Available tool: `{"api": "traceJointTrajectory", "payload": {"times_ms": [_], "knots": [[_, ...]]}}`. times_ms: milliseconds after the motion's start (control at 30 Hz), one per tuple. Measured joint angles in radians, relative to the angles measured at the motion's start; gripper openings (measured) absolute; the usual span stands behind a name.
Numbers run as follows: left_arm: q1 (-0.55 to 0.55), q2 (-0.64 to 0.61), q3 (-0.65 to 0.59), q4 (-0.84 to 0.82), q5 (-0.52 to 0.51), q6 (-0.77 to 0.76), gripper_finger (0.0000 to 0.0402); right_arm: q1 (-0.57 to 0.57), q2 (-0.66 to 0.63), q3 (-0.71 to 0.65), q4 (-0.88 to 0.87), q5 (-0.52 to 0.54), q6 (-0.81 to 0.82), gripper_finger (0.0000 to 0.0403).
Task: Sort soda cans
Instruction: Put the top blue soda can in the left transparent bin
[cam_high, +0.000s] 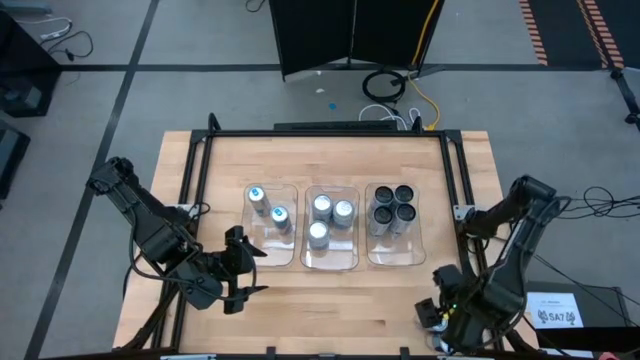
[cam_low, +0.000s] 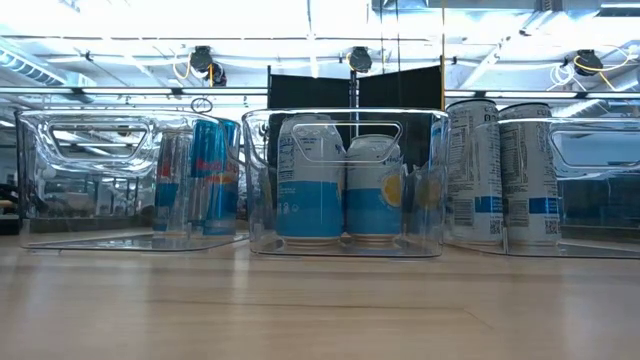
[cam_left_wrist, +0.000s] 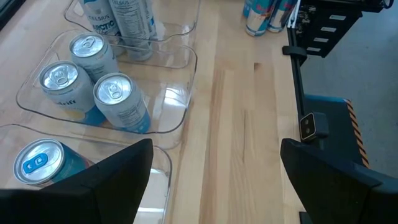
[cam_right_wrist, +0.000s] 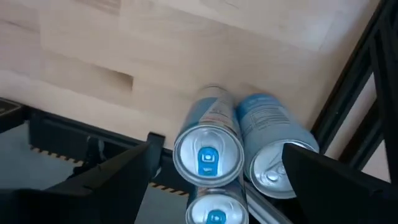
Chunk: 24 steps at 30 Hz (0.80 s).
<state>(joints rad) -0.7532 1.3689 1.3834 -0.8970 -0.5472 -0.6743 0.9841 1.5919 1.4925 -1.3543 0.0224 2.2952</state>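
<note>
Three clear trays in a row on a wooden desk (cam_high: 200, 180), seen from above. Left tray (cam_high: 292, 192): two blue-topped cans (cam_high: 257, 197). Middle tray (cam_high: 331, 262): three plain silver-topped cans (cam_high: 322, 207). Right tray (cam_high: 417, 250): four dark-topped cans (cam_high: 383, 194). Each tray holding one kind only, so sorted as far as it goes.

Not finished, by the look of it. At the desk's near right corner, under the right arm, three more cans (cam_right_wrist: 208, 152) standing close together outside any tray, shown in the right wrist view; two blue-topped, one silver-topped. Probably for the left and middle trays, though no telling how many the task wants in each.

Left tool (cam_high: 240, 268) just in front of the left tray, jaws wide apart, holding nothing, high over bare wood. Right tool (cam_right_wrist: 214, 171) above the three loose cans, jaws also spread wide, one finger either side of the cluster, gripping none of them yet.

Roughly three quarters done, judging by cans placed against cans left out.
</note>
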Motion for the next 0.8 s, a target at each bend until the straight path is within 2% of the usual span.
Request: {"api": "traceJointTrajectory", "payload": {"times_ms": [133, 300, 567, 800], "knots": [[0.0, 0.0, 0.0, 0.0, -0.001, 0.0, 0.0361, 0.0, 0.047, 0.0, 0.06, -0.014, -0.029, 0.0348], [0.0, 0.0, 0.0, 0.001, -0.004, 0.0, 0.0361, 0.0, 0.109, -0.001, 0.085, -0.083, -0.06, 0.0344], [0.0, 0.0, 0.0, 0.001, -0.007, 0.0, 0.0361, -0.008, 0.148, 0.0, 0.072, -0.102, -0.093, 0.0319], [0.0, 0.0, 0.0, 0.009, -0.007, -0.001, 0.0361, -0.024, 0.15, 0.0, 0.097, -0.101, -0.103, 0.028]]}}
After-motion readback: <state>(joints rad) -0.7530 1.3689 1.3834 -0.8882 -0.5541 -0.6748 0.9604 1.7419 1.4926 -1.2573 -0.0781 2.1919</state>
